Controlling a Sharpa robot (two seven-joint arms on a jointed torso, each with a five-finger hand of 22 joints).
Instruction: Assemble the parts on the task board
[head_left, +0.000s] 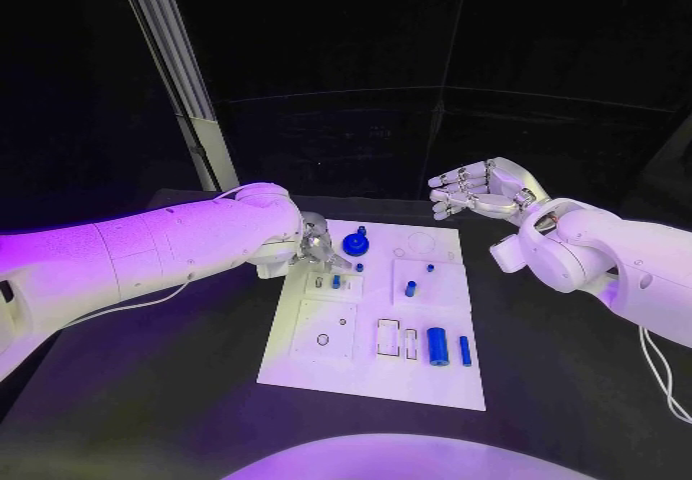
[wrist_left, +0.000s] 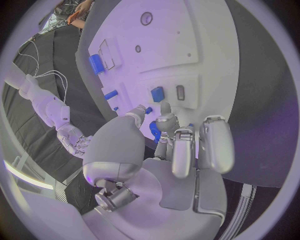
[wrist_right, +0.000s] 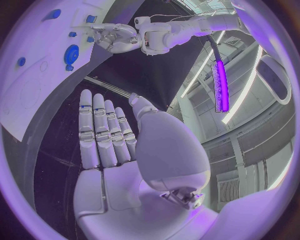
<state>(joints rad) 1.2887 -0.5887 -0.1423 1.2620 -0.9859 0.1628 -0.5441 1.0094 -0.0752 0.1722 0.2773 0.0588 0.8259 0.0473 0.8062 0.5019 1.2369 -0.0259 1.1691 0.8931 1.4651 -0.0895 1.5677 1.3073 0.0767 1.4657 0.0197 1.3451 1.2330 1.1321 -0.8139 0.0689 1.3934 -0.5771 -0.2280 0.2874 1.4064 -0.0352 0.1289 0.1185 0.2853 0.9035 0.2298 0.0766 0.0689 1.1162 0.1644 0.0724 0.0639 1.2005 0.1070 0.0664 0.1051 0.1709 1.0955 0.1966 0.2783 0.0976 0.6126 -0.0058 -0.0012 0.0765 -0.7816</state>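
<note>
- Two hands are in my feed. My left hand (head_left: 316, 247) is low over the far left corner of the task board (head_left: 372, 375); from its wrist camera I see the fingers (wrist_left: 183, 150) curled down toward the board, and whether they pinch anything I cannot tell.
- Just right of that hand sits a round blue part (head_left: 355, 243) with a small knob on top, near the board's far edge.
- Slightly nearer me, one small blue part stands in a raised block on the board's left side.
- Toward the middle of the board, a short blue peg (head_left: 411, 289) stands in a second block, with a tiny blue dot just beyond it.
- Along the near right part of the board lie a thick blue cylinder (head_left: 437, 347) and a thinner blue rod (head_left: 466, 349), side by side, beside two pale rectangular slots.
- My right hand (head_left: 477, 188) hangs above the black worktop (head_left: 173, 390), beyond the board's far right corner, fingers straight and side by side, holding nothing.
</note>
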